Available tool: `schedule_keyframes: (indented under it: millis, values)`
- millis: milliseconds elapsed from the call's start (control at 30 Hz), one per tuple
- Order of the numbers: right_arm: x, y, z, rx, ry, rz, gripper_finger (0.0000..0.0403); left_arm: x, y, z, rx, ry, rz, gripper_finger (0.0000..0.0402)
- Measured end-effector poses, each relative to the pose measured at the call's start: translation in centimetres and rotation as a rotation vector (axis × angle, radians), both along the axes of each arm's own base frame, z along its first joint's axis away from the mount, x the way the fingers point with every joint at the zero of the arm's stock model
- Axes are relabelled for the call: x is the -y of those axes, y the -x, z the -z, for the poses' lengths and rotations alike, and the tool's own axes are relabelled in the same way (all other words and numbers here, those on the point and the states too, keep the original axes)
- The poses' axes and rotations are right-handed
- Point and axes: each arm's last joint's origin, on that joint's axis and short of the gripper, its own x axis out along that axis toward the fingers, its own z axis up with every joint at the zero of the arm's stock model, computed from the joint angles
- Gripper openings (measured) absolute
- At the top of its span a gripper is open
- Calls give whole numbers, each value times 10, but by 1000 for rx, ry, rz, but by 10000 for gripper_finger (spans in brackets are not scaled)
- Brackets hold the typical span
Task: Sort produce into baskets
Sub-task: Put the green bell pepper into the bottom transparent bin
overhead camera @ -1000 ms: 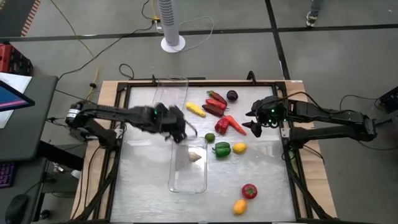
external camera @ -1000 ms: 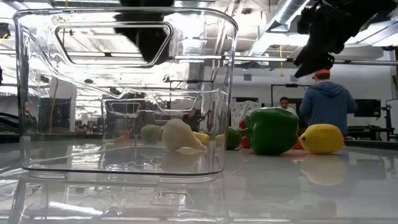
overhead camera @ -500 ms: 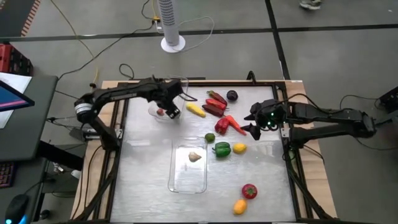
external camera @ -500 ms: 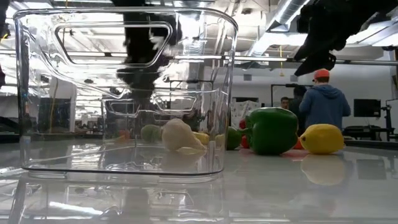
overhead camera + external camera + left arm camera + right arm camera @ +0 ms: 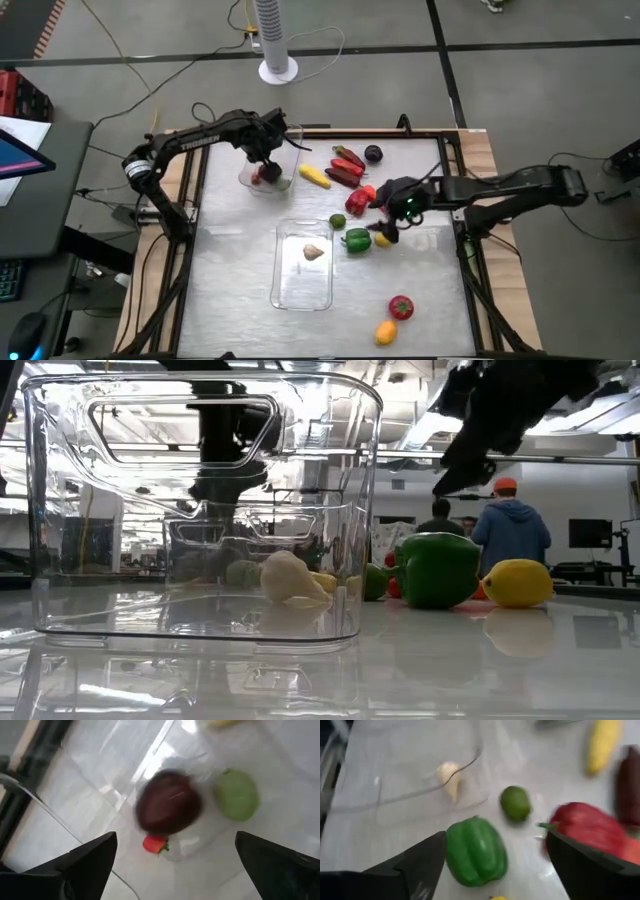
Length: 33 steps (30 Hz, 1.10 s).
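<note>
while the left gripper (image 5: pixel 265 152) hangs wide apart over the far basket (image 5: pixel 285 135), the right gripper (image 5: pixel 392 212) spreads empty above the green pepper (image 5: pixel 356 239).

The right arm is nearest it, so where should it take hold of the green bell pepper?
Across the green pepper's lobed body, from above: its stem side faces the garlic in the right wrist view, and the right hand, open, is already beside it.
</note>
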Motion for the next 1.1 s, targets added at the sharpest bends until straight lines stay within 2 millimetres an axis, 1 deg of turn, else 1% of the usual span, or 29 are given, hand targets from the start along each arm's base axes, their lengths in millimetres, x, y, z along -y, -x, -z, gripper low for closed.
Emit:
schedule_keyframes:
  millis: [33,100,267,400,533,633,733,933,1100]
  values:
    - [-1,-5,5,-15,8,-26,388,1,-1,-5,15,10,0,389]
    - [-4,-11,15,-47,19,-71,396,4,-6,-16,59,25,-4,387]
    - [-12,-21,34,-114,95,-213,386,16,-23,-50,166,-2,-1,387]
    - [-18,-28,47,-141,136,-297,390,28,-35,-83,274,-55,28,387]
    - [-22,-34,61,-168,88,-353,392,36,-39,-112,353,-139,36,387]
    - [-23,-38,72,-198,89,-375,384,43,-38,-126,423,-204,49,387]
    - [-21,-42,77,-197,81,-377,365,49,-38,-133,460,-234,80,387]
    - [-13,-47,78,-169,83,-348,316,55,-43,-134,487,-231,114,387]
    - [-6,-47,73,-146,91,-316,309,58,-43,-134,489,-224,126,387]
